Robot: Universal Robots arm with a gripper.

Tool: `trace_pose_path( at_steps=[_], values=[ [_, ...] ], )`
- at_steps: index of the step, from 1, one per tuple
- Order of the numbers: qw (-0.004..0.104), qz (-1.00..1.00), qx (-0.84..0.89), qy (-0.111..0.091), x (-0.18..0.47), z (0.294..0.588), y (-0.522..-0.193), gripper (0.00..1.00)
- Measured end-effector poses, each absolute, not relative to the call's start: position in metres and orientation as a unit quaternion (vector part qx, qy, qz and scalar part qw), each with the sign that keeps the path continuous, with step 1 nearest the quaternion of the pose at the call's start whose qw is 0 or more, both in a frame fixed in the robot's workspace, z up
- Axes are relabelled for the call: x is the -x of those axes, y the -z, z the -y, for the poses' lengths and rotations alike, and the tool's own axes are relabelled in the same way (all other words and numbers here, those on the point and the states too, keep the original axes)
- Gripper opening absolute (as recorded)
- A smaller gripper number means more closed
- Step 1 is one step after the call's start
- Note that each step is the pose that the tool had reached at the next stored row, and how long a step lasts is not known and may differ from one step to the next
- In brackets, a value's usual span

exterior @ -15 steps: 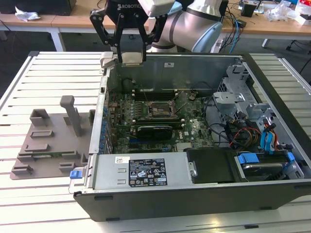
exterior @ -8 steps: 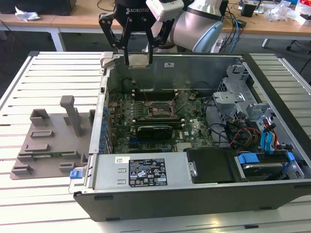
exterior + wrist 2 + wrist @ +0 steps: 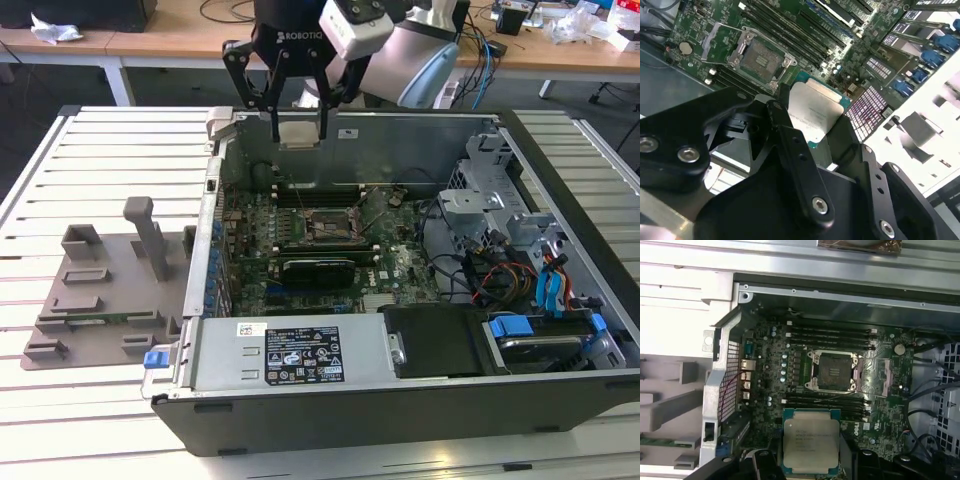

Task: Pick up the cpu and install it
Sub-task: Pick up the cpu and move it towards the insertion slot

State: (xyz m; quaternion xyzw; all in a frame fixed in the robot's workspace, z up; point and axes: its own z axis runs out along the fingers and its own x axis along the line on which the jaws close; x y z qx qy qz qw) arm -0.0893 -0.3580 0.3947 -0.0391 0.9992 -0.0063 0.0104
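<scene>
The cpu (image 3: 300, 134) is a flat square chip with a silvery top, and my gripper (image 3: 299, 132) is shut on it by two opposite edges. It hangs level above the far part of the open computer case (image 3: 210, 250), well above the board. The silver-framed socket (image 3: 325, 228) on the green motherboard lies open and empty, nearer the camera than the chip. In both wrist views the cpu (image 3: 815, 112) (image 3: 811, 442) sits between the black fingers (image 3: 785, 125), with the socket (image 3: 760, 60) (image 3: 832, 371) beyond it.
A grey plastic tray (image 3: 100, 300) with upright posts lies on the slatted table at the exterior view's left. Inside the case are a black card (image 3: 318, 268), a power supply (image 3: 300, 355), and a drive cage with cables (image 3: 500, 260) at the right. Memory slots (image 3: 830, 335) flank the socket.
</scene>
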Motion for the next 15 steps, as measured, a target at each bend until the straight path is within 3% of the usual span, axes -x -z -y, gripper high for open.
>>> trace_pose_path(
  at_steps=[15],
  values=[
    [0.010,-0.999,0.039,0.008,0.060,0.348,-0.366,0.55]
  ],
)
